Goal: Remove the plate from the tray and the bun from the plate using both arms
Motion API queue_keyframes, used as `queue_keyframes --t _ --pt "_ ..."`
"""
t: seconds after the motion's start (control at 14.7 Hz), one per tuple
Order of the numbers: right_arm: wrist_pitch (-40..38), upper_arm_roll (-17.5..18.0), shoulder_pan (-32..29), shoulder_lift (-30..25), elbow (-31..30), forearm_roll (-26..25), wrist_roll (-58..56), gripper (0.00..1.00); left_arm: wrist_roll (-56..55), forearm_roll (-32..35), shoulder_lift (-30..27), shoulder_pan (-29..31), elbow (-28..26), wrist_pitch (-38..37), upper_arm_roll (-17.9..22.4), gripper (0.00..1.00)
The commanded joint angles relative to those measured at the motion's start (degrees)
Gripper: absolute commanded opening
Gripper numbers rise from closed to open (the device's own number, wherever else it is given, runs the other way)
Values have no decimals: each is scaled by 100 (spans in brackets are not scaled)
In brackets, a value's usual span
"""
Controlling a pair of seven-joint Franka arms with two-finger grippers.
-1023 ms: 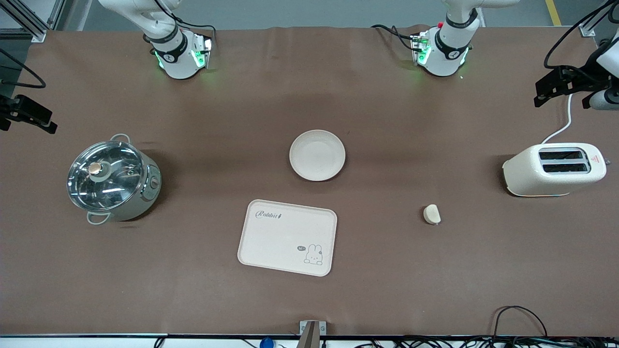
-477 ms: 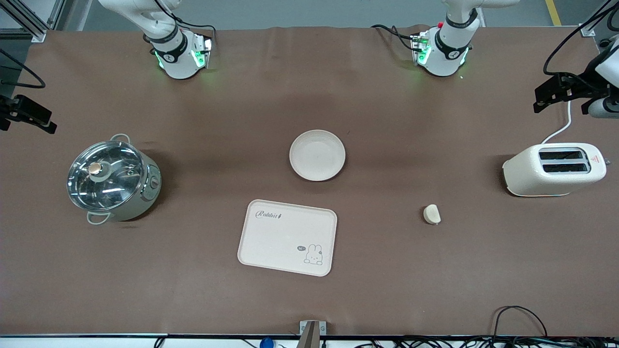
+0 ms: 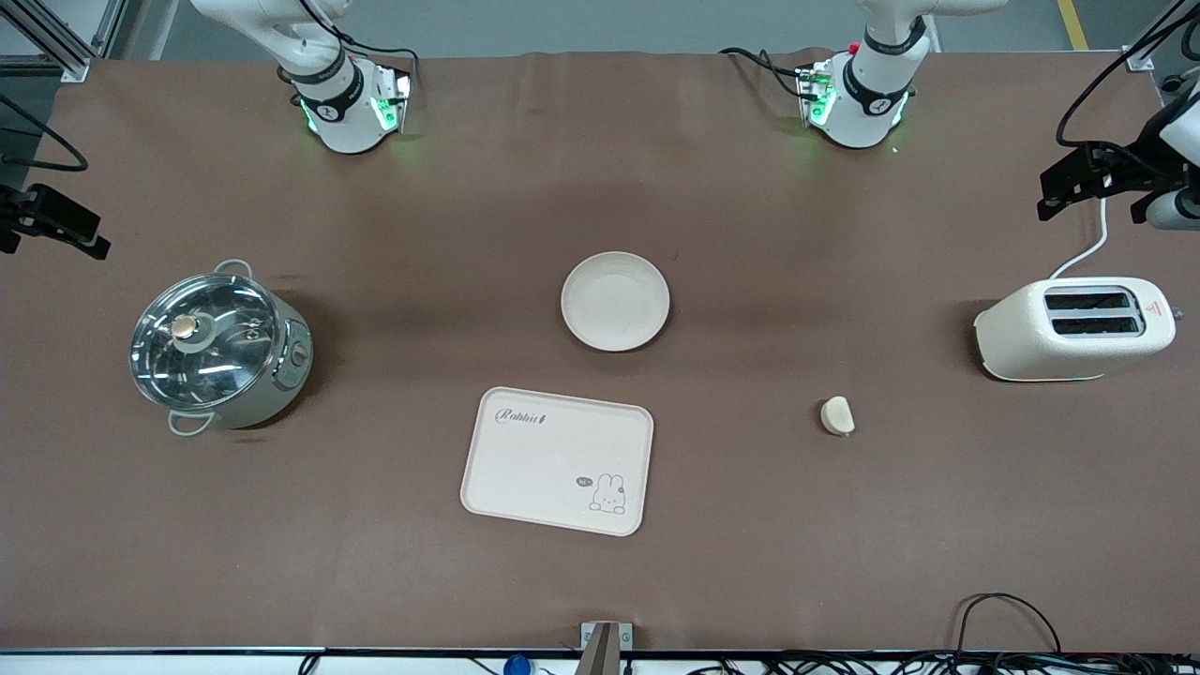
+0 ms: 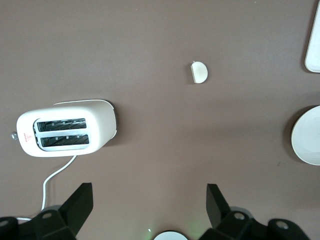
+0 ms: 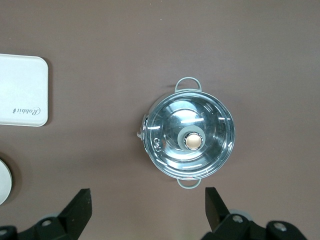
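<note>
Right now both my grippers hang high with fingers spread wide and empty: my left gripper [image 4: 147, 202] over the toaster [image 3: 1074, 328] end, my right gripper [image 5: 147, 205] over the pot [image 3: 217, 347]. Meanwhile the plate [image 3: 615, 301] sits mid-table, farther from the front camera than the tray [image 3: 557, 460], and the bun [image 3: 837, 415] lies between tray and toaster.

A rectangular rabbit tray [image 3: 557, 460] lies mid-table. Toward the right arm's end from it stands a glass-lidded pot [image 3: 217, 345]; toward the left arm's end, a white toaster [image 3: 1074, 329].
</note>
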Motion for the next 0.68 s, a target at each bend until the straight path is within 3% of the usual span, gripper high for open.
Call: queue_keyframes --t 0.0,0.61 --pt "-21 9 -2 0 11 -77 84 100 26 -83 48 10 134 -115 8 100" --pt "-21 9 -2 0 11 -77 84 100 17 -92 39 -25 134 -203 -97 100"
